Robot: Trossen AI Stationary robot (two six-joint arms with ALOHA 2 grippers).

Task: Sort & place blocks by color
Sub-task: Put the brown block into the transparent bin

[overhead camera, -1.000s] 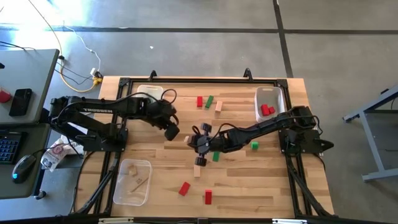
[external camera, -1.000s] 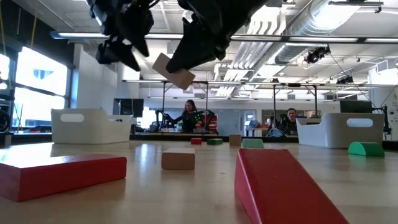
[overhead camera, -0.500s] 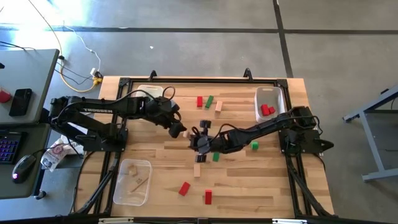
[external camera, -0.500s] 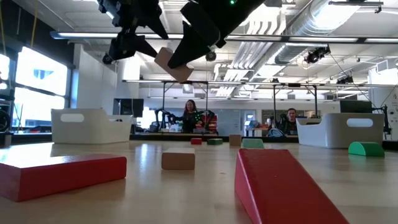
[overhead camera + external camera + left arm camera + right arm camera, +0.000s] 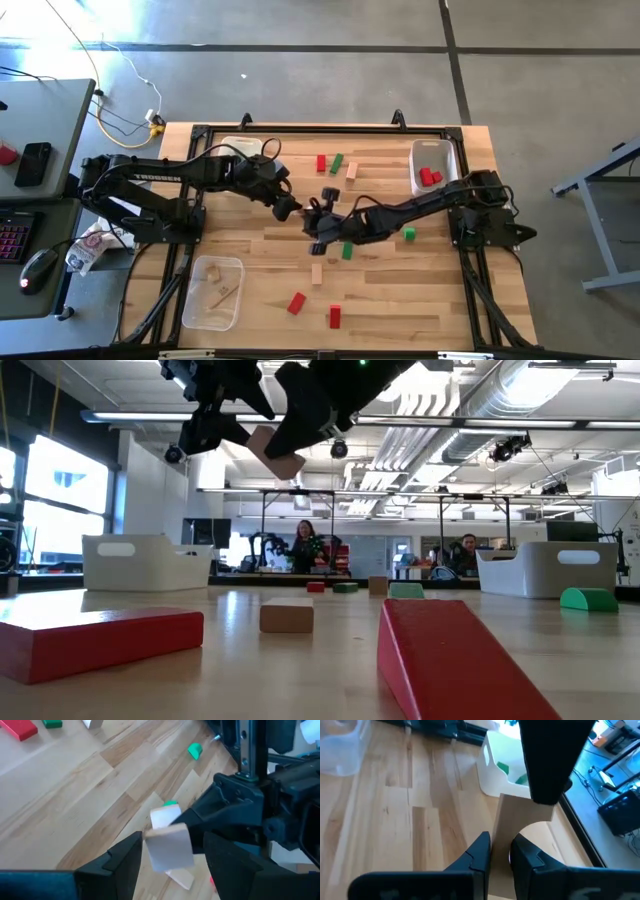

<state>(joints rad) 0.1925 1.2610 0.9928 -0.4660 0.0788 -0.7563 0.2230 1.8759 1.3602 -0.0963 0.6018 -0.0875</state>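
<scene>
The plain light-wood arch block (image 5: 527, 832) hangs high above the middle of the wooden table (image 5: 420, 300), pinched in the nearly closed right gripper (image 5: 312, 222), held up clear of the loose blocks below, it seems for a mid-air handover. The left gripper (image 5: 172, 855) meets it there with fingers spread wide around the block's end, ready to close, probably because the clear plastic bin holding plain wooden pieces (image 5: 212, 292) lies on the left arm's side.

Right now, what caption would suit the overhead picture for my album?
Above the table, the right tool offers a plain wooden arch block to the open left tool.
</scene>
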